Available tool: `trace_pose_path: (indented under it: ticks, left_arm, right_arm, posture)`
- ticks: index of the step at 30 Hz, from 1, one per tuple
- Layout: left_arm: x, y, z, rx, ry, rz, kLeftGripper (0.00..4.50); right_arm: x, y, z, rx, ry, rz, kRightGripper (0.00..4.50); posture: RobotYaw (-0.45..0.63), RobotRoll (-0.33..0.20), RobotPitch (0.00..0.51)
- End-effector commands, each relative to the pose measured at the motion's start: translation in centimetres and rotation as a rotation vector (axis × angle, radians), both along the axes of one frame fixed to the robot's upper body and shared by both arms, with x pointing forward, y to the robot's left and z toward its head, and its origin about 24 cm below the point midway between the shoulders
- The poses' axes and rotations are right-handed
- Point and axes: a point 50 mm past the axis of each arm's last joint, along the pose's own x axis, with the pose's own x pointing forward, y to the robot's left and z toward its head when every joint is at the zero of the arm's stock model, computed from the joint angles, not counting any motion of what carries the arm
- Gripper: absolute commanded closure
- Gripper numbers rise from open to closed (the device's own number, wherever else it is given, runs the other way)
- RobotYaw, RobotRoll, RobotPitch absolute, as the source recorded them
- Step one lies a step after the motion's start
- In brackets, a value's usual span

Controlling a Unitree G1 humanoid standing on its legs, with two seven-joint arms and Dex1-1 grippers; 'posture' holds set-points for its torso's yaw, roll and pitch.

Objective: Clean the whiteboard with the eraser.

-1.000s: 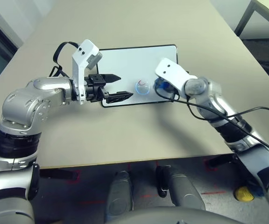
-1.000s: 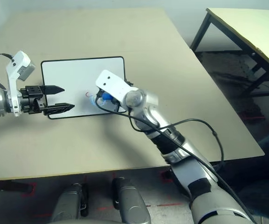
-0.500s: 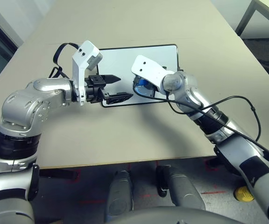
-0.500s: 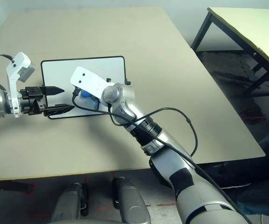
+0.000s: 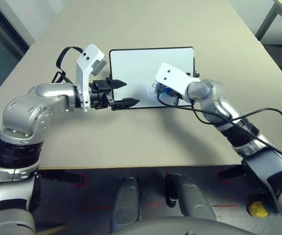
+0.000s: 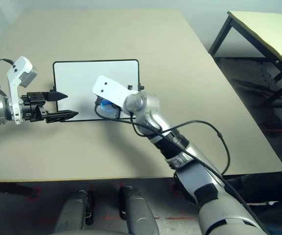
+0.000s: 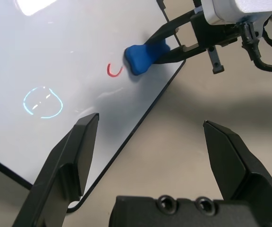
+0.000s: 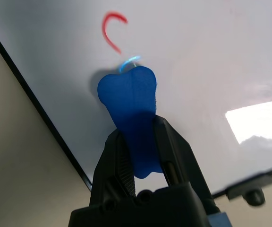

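The whiteboard [image 5: 141, 68] lies flat on the beige table, its black frame running square to me. My right gripper [image 8: 138, 137] is shut on the blue bone-shaped eraser [image 8: 129, 101], which presses on the board near its front edge, right of centre. A small red curved mark [image 8: 111, 28] sits on the board just beyond the eraser's tip. The left wrist view shows the eraser [image 7: 145, 56] beside that red mark [image 7: 113, 71]. My left gripper [image 5: 131, 93] is open and holds nothing, hovering over the board's near left corner.
The beige table [image 5: 131, 142] stretches around the board on all sides. A black cable [image 5: 258, 115] hangs off my right forearm. A second table [image 6: 268, 29] stands off to the far right, and a yellow object [image 5: 257, 209] lies on the floor.
My right gripper swept the eraser left across the board, then partway back right. The left arm held still. The whole view shifted slightly.
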Motion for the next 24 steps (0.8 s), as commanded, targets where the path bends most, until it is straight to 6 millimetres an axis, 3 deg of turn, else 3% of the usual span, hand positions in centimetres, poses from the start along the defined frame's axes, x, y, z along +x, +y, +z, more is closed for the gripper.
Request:
trace_pose_path:
  ticks: [1, 13, 24]
  left_arm:
    - [0.1, -0.4, -0.1, 0.003, 0.007, -0.017, 0.0]
    - [-0.4, -0.2, -0.3, 0.002, 0.018, -0.009, 0.0]
    - [-0.6, -0.2, -0.5, -0.003, 0.019, 0.001, 0.0]
  right_arm:
    - [0.3, -1.6, -1.4, -0.037, 0.07, -0.094, 3.69]
    - [0.8, 1.8, 0.2, -0.082, 0.056, -0.035, 3.69]
    - [1.0, 4.6, 0.1, -0.094, 0.058, 0.021, 3.7]
  posture:
    - [-0.03, 0.0, 0.172]
    - [-0.02, 0.0, 0.178]
    - [-0.01, 0.0, 0.177]
